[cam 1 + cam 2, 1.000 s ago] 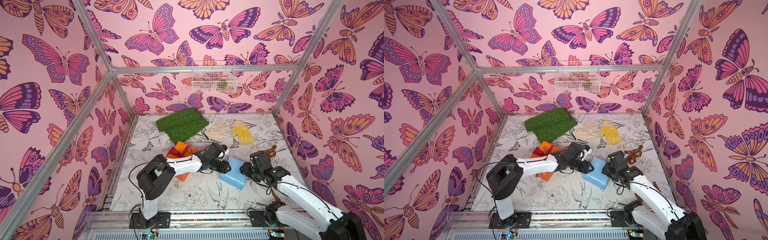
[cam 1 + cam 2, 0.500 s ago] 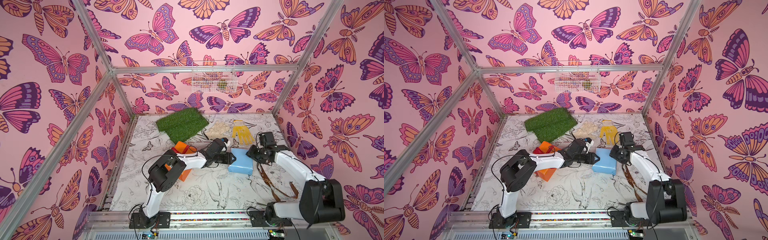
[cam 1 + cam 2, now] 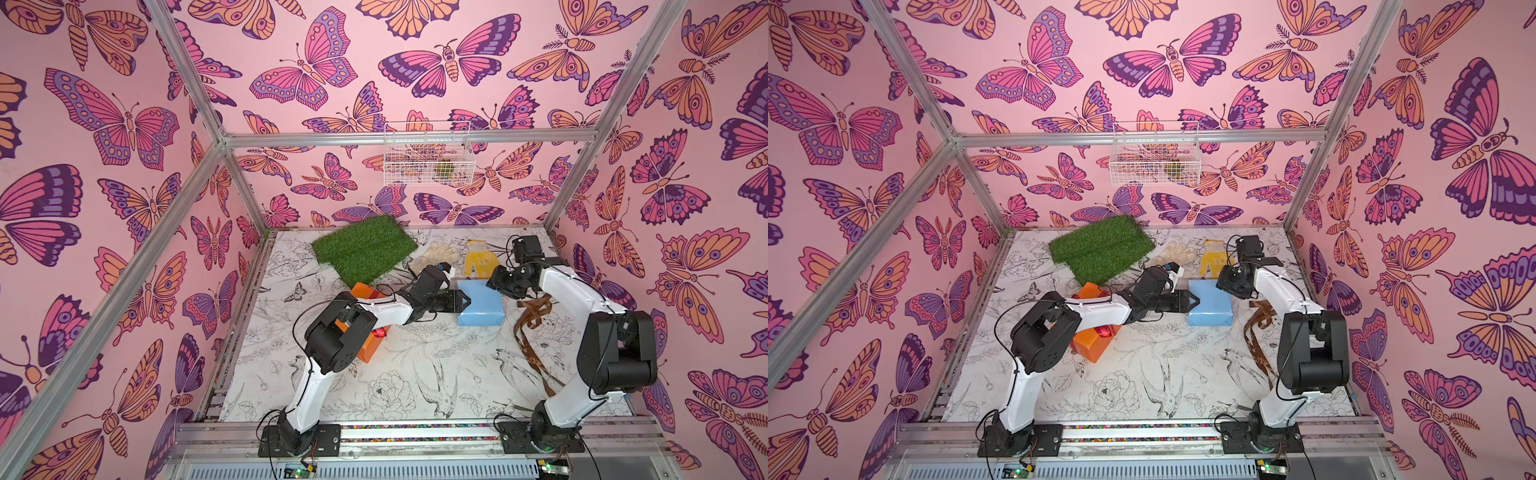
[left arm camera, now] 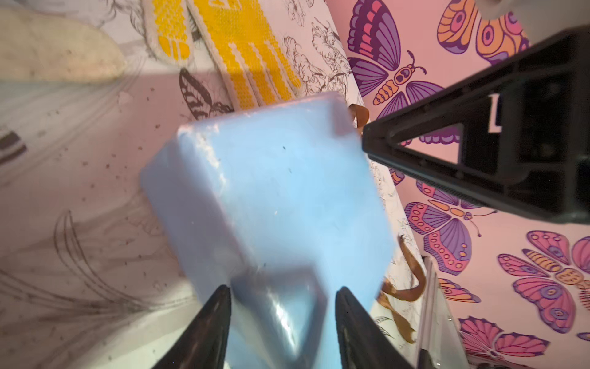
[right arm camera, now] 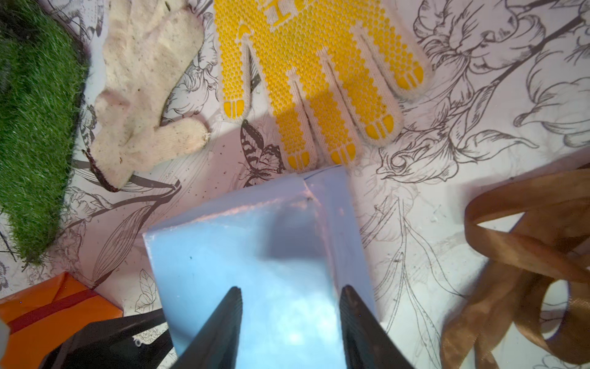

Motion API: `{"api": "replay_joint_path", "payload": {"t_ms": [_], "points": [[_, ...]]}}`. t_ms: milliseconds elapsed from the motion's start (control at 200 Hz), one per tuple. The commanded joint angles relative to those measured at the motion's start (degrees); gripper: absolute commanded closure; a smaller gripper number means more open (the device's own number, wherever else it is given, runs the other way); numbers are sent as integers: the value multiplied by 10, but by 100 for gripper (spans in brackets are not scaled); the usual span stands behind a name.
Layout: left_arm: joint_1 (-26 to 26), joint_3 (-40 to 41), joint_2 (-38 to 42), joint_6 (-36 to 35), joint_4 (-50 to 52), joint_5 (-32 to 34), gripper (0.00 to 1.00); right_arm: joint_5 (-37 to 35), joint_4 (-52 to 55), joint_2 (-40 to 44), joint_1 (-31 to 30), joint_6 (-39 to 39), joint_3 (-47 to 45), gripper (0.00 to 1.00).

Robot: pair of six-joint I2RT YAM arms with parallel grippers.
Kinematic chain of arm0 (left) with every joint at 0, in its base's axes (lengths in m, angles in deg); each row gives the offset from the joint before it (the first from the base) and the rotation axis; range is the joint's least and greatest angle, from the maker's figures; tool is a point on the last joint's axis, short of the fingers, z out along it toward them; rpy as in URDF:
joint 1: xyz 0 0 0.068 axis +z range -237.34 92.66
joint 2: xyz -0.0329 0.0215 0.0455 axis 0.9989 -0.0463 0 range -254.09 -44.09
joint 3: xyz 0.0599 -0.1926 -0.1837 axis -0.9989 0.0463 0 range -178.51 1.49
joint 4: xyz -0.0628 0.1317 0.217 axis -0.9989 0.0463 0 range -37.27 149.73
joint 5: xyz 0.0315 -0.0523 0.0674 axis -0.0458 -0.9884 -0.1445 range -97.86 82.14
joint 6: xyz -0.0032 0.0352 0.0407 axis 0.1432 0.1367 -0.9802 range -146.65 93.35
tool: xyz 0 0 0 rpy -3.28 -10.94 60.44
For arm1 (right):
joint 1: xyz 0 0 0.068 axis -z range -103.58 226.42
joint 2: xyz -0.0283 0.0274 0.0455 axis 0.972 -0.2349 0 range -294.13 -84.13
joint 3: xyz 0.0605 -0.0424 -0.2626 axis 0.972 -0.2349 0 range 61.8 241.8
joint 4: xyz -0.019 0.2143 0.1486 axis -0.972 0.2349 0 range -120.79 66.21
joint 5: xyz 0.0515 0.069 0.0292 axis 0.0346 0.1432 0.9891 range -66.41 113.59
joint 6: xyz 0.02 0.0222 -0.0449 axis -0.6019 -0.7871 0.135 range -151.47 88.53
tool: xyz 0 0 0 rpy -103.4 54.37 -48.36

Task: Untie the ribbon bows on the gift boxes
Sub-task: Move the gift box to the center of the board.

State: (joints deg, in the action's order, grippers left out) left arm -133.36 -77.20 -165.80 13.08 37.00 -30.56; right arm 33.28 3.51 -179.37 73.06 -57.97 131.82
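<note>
Near half of the surface (image 3: 415,386) lies bare between the arm bases, room enough for a hand to pass; the far strip is crowded, with grass mat (image 3: 365,247), white glove (image 3: 436,254) and yellow glove (image 3: 481,261) side by side; the blue box (image 3: 482,305) is hemmed in, left hand (image 3: 464,299) at one end, right hand (image 3: 494,286) at its far corner; brown ribbon (image 3: 530,328) sprawls just right of it; the left arm lies across the orange box (image 3: 371,349).
</note>
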Motion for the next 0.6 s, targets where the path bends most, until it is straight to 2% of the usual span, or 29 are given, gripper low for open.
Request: {"api": "replay_joint_path", "payload": {"t_ms": [0,115,255,345,481,596], "points": [[9,22,61,-24,23,-25,37,-8,35,8,5,21,5,46],[10,35,119,-42,60,-26,33,-4,42,19,5,25,10,45],[13,29,217,-107,166,20,27,74,17,81,-4,30,-2,43],[31,25,288,-154,266,62,25,118,21,117,-35,48,2,42],[95,93,417,-179,370,147,24,149,57,140,-106,67,24,40],[180,164,504,-179,451,205,18,159,42,150,-172,59,18,40]]}}
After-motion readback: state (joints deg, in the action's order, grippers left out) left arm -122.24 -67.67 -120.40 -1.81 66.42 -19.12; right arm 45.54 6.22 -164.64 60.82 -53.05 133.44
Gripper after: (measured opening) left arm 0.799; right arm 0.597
